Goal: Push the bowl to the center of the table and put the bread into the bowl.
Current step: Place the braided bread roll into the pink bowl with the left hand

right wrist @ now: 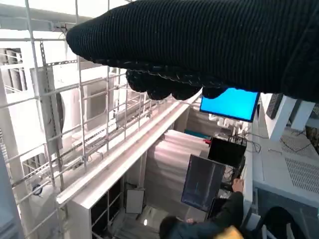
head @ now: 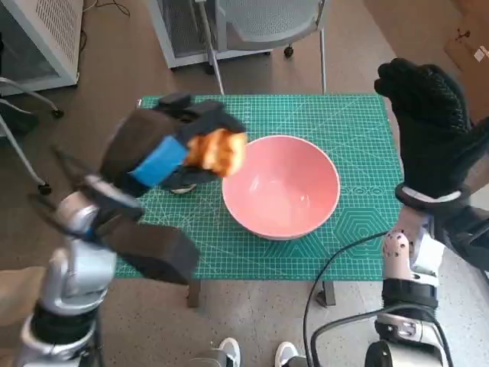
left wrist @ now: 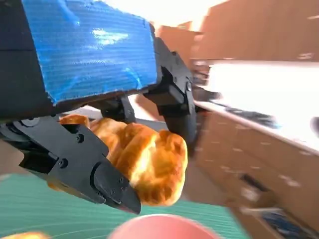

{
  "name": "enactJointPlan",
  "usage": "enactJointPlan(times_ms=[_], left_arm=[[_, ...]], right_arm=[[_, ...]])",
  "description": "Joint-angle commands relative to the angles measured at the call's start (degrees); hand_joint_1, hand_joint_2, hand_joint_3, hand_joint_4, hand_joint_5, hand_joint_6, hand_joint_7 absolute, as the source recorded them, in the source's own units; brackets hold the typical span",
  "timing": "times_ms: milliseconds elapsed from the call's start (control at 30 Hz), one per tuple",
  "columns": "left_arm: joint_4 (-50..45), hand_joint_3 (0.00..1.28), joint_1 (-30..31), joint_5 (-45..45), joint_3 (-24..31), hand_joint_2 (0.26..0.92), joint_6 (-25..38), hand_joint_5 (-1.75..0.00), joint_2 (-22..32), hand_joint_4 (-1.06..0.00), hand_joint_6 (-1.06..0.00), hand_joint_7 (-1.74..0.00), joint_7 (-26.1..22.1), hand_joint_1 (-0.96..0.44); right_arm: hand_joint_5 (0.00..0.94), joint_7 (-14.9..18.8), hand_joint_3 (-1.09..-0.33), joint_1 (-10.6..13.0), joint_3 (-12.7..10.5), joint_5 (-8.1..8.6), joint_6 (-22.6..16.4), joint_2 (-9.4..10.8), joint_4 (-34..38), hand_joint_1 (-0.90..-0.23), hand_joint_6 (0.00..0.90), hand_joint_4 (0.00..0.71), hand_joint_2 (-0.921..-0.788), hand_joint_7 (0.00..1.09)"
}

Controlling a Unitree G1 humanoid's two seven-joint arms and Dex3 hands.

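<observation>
Bowl [head: 281, 186] sits mid-frame on the worktop [head: 359, 126], my left hand [head: 164, 149] grips the bread [head: 218, 151] just left of its rim, right hand [head: 428, 115] raised empty, fingers together; next, carry over and release.

Even daylight overhead, glare and blur at the wrists

The head view was bright and sharp except for the blurred left arm, bowed at its edges. The left wrist view's background was smeared and blown out at upper right; the right wrist view's windows glared white.
</observation>
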Motion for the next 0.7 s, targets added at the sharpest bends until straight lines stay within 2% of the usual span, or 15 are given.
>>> enactJointPlan(times_ms=[33, 300, 700], left_arm=[[7.1, 0.01, -5.3, 0.2, -3.8, 0.915, -2.0, -1.06, -3.0, -0.74, -0.72, -1.11, -1.2, 0.00], [19.0, 0.05, -10.8, 0.3, -8.2, 0.920, -5.6, -1.10, -8.1, -0.71, -0.65, -1.18, -0.9, 0.00], [36.3, 0.04, -15.1, -0.5, -10.7, 0.920, -11.6, -1.10, -12.2, -0.74, -0.63, -1.16, -0.4, 0.00]], right_arm=[[0.001, 0.3, -0.760, 1.0, 0.2, -0.67, 0.2, -0.2, 1.4, -0.636, 0.349, 0.257, -0.921, 0.00], [0.000, 0.3, -0.761, 1.5, 0.2, -0.73, 0.4, -0.7, 1.6, -0.636, 0.347, 0.256, -0.921, 0.00], [0.000, -0.6, -0.758, 2.8, 0.0, -0.97, 1.1, -1.2, 0.2, -0.630, 0.343, 0.255, -0.921, 0.00]])
